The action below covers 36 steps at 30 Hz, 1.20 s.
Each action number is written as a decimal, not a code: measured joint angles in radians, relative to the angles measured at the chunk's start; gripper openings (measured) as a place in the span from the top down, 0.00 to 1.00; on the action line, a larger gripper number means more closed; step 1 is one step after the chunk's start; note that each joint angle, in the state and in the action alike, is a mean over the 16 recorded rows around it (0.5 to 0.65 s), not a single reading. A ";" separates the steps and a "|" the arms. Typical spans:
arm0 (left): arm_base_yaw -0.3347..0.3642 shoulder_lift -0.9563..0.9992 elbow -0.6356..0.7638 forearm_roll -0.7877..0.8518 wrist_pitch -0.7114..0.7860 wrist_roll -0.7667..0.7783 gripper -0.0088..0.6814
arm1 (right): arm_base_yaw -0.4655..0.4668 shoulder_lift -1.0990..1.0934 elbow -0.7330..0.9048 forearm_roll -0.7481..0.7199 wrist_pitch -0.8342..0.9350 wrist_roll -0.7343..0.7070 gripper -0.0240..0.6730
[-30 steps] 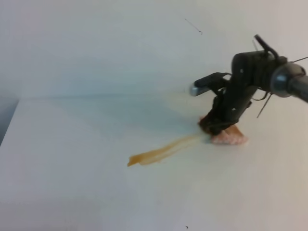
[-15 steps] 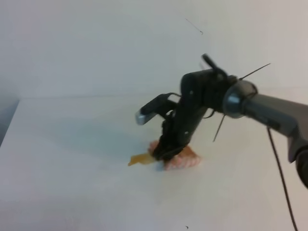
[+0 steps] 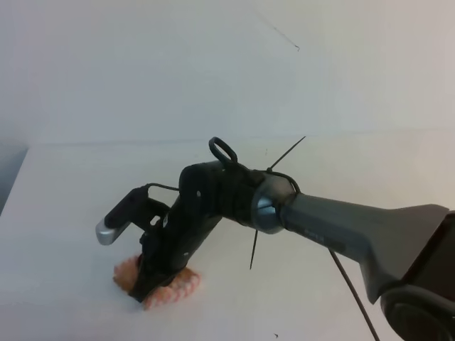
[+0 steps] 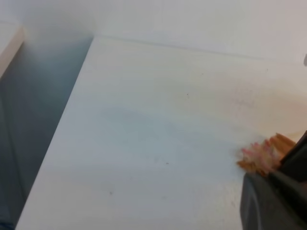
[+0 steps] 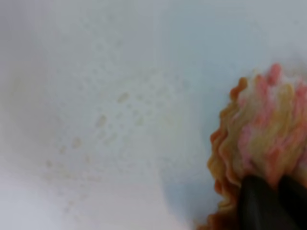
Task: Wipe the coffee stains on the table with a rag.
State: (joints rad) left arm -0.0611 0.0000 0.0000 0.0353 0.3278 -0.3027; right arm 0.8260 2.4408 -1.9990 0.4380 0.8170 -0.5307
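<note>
My right gripper (image 3: 144, 290) reaches across to the front left of the white table (image 3: 71, 199) and is shut on the rag (image 3: 178, 288). The rag is a bunched pink cloth tinged brown, pressed onto the tabletop. In the right wrist view the rag (image 5: 261, 139) bulges out from between the dark fingertips (image 5: 254, 203). To its left, faint tan droplets of the coffee stains (image 5: 103, 124) speckle the surface. No amber streak shows in the exterior high view. The left wrist view catches the rag (image 4: 261, 155) with the right gripper (image 4: 276, 196) on it. My left gripper is at the bottom right of that view.
The table's left edge (image 4: 62, 124) drops off to a dark gap. Its back edge meets a pale wall (image 3: 213, 71). The right arm's grey link (image 3: 355, 231) stretches diagonally over the table's right half.
The right gripper has dragged the rag from the right of the middle to the front left, along the amber streak. The streak no longer shows in the exterior high view.
</note>
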 joint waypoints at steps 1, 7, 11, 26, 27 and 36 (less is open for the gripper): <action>0.000 0.000 0.000 0.000 0.000 0.000 0.99 | 0.002 0.001 0.000 0.032 -0.005 -0.017 0.92; 0.000 0.000 0.000 0.000 0.000 0.000 0.99 | -0.013 0.008 0.001 0.274 -0.028 -0.154 0.92; 0.000 0.000 0.000 0.000 0.000 0.000 0.99 | -0.041 0.010 0.003 0.437 -0.051 -0.236 0.92; 0.000 0.000 0.000 0.000 0.000 0.000 0.99 | -0.198 0.007 0.003 0.232 -0.123 -0.116 0.92; 0.000 0.000 0.000 0.000 0.000 0.000 0.99 | -0.211 0.004 0.003 0.172 -0.122 -0.072 0.92; 0.000 0.000 0.000 0.000 0.000 0.000 0.99 | -0.338 -0.086 0.006 -0.288 -0.040 0.287 0.92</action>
State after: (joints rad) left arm -0.0611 0.0000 0.0000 0.0350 0.3278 -0.3027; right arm 0.4881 2.3543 -1.9932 0.1503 0.7770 -0.2435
